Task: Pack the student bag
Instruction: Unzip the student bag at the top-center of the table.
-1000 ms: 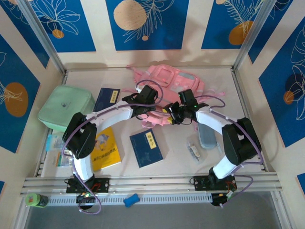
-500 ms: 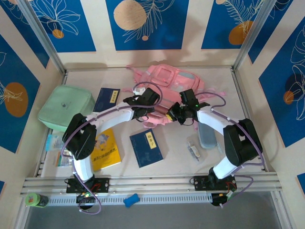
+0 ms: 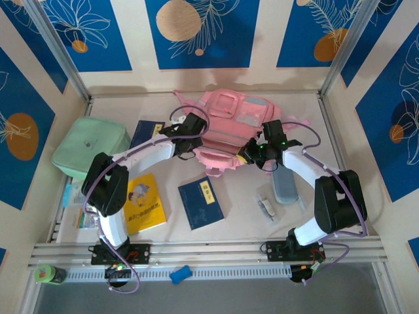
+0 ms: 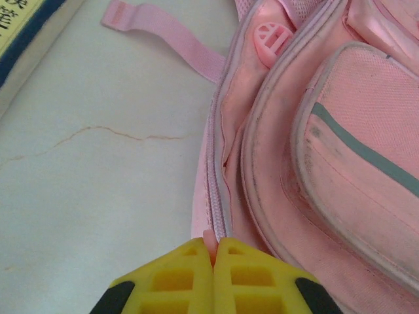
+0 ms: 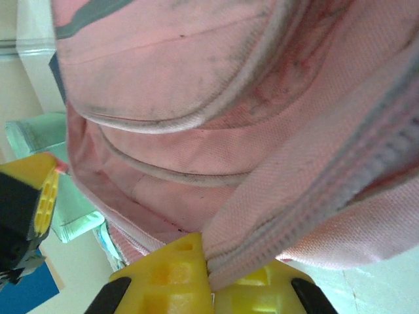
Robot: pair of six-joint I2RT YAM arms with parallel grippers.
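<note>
The student bag, a big pink backpack, lies at the back middle of the table. My left gripper is at its left side, shut on the pink zip edge. In the left wrist view the yellow fingertips pinch a bit of that edge of the bag, and a pink strap trails over the table. My right gripper is shut on the bag's opposite zip edge; in the right wrist view it clamps the pink fabric rim of the bag, which hangs open between the two grips.
A mint green soft case sits at the left. Blue books and a yellow book lie in front of the bag. A grey-blue pencil case and a small item lie at the right.
The right gripper has closed on the bag's edge. Both grippers have moved apart, stretching the bag's mouth.
</note>
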